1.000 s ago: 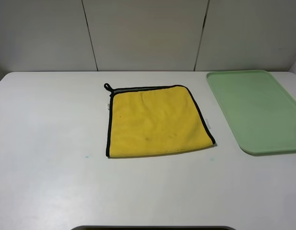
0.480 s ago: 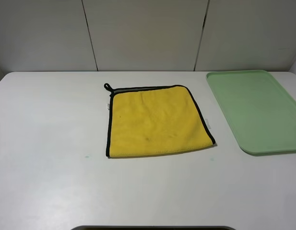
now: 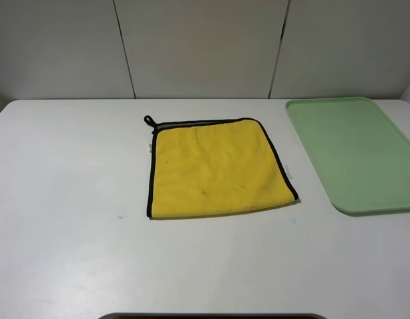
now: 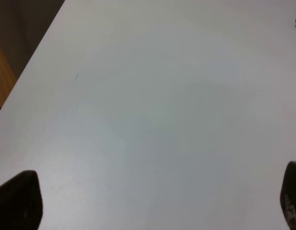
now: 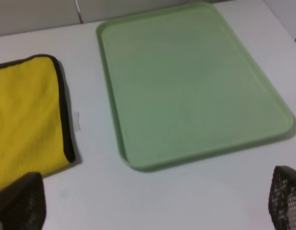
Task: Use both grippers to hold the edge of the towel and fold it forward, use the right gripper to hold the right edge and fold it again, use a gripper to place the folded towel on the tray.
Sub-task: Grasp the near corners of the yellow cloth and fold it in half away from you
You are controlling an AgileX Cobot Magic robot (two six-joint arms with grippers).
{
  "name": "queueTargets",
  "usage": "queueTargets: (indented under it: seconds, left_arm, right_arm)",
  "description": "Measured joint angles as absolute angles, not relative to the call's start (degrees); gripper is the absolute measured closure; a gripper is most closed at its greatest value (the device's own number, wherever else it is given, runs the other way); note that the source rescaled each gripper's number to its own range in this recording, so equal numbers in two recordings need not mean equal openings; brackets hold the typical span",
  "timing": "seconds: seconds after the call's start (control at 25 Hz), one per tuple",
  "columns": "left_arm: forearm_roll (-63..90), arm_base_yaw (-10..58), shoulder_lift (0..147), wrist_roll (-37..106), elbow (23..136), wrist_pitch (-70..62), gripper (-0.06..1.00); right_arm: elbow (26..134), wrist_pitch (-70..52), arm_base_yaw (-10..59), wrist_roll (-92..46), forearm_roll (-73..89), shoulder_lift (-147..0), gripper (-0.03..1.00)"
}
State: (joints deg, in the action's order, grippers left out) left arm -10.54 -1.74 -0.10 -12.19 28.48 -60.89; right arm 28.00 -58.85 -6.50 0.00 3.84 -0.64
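Nearest, the left gripper (image 4: 153, 199) and right gripper (image 5: 152, 199) each gape wide and empty over the white table (image 3: 72, 199). At frame centre lies the yellow towel (image 3: 214, 169), apparently folded once: its near side shows no piping. Next, likely, the right gripper must pinch the right edge (image 3: 279, 159). Upper right, the tray (image 3: 354, 153) lies apart from the towel, open table between.

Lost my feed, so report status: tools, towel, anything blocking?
Left tool open, empty. Right tool open, empty. Towel flat on table, beside tray, ungripped. No obstruction seen.
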Motion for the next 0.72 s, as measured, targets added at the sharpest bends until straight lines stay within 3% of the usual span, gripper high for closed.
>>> queueTargets:
  seconds: [0.48, 0.72]
  left_arm:
    - [-10.41, -1.74, 0.24, -11.31, 28.48, -60.89, -0.06]
    - [-9.40, -1.78, 11.55, -6.71, 31.56, -60.77, -0.06]
  right_arm:
    - [28.00, -58.85, -6.50, 0.00, 4.69, -12.07, -0.03]
    - [32.58, -57.93, -6.50, 0.00, 4.81, -18.92, -0.03]
